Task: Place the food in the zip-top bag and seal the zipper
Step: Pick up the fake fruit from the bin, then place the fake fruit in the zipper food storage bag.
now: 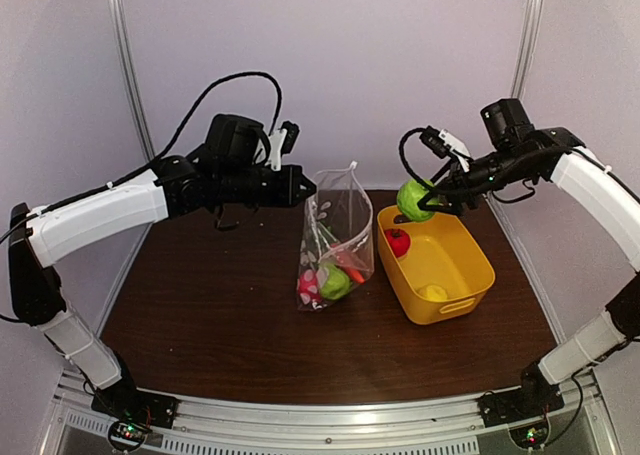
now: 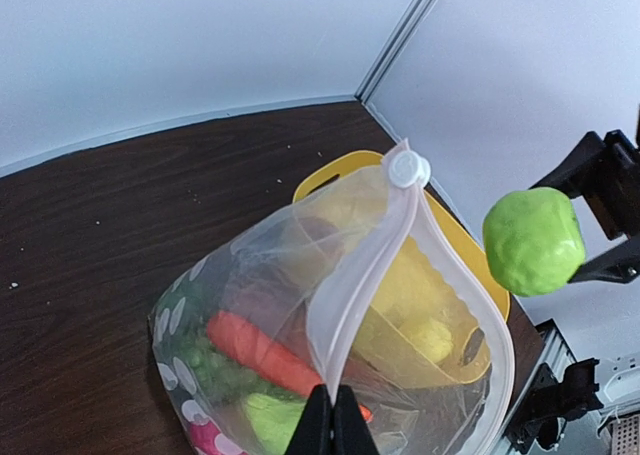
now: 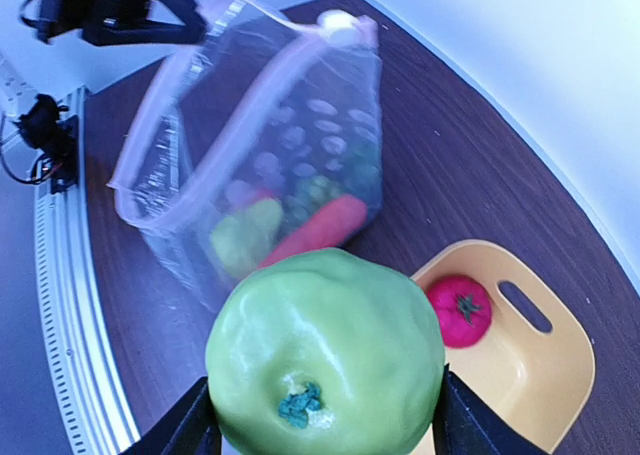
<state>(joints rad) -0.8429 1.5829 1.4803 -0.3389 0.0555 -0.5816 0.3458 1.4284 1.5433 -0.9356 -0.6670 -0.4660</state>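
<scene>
Table: dark brown wood grain, fills the centre and lower part of the top view. Two items sit directly on it. Zip-top bag, centre frame, upright on its bottom edge. Yellow basket just right of the bag; can't tell if they touch. A few pale specks on bare wood at the left edge of the left wrist view.

The left arm stretches inward and raised, its left hand pinched fully shut. The right arm reaches inward high, its right hand gripping with fingers spread wide.
</scene>
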